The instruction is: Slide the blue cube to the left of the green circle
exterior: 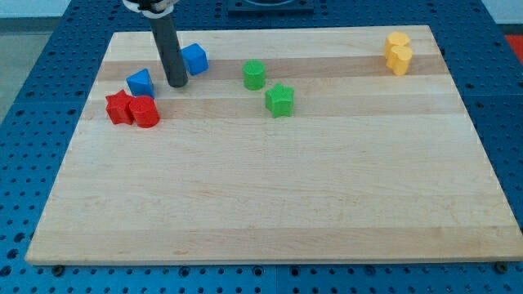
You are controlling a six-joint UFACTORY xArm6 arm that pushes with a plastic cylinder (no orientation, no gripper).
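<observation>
You see two ridged plastic blocks each of blue, red, green, yellow on the wooden counter (270, 204); no pincer shows, only my tip (176, 84) beside the blue cube (194, 58).

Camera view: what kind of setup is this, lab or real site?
Most likely a robotics lab bench: a wooden board on a blue perforated table, with small coloured blocks such as the blue cube and green circle, and my tip between the two blue blocks.
</observation>
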